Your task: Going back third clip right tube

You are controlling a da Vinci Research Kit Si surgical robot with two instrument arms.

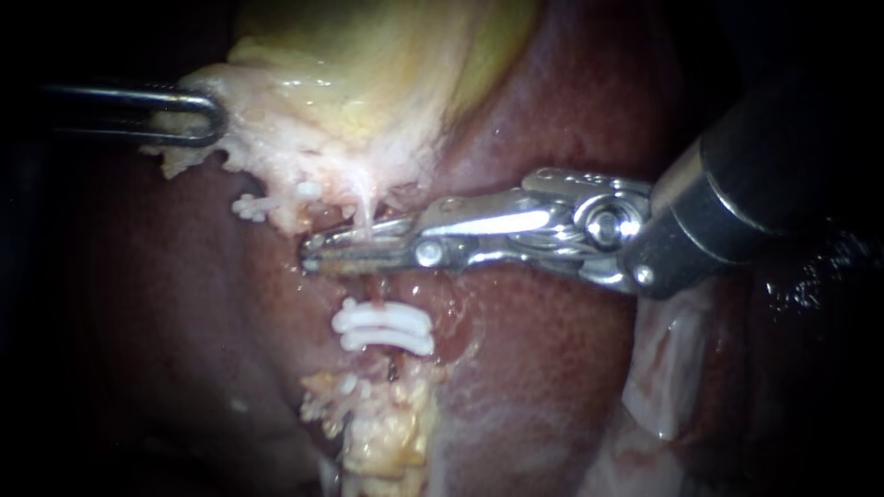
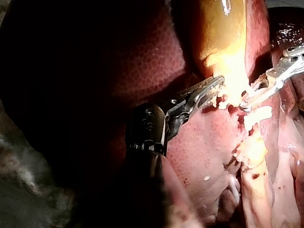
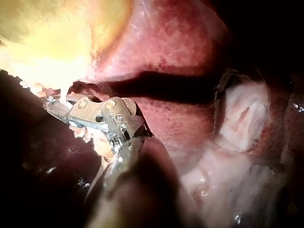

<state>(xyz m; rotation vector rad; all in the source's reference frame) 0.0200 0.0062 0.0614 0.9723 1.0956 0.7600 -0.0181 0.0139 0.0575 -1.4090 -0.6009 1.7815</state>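
In the endoscope view my right instrument (image 1: 311, 255) comes in from the right, its long jaws lying level across a thin pale tube (image 1: 366, 210). A narrow gap shows between the jaws, and the tube crosses them. The tube runs down from the gallbladder (image 1: 350, 83) to two white clips (image 1: 383, 329) just below the jaws. My left instrument (image 1: 204, 116) at the upper left is shut on the gallbladder's whitish edge and holds it there. The left wrist view shows those jaws (image 2: 212, 89) on the same edge. The right wrist view shows my right instrument (image 3: 51, 107) reaching under the pale tissue.
Dark red liver (image 1: 543, 368) lies all around. Yellow fatty tissue (image 1: 387, 433) sits below the clips. Small white beads (image 1: 249, 208) lie left of the tube. Pale membrane (image 1: 668, 368) lies under the right instrument's shaft.
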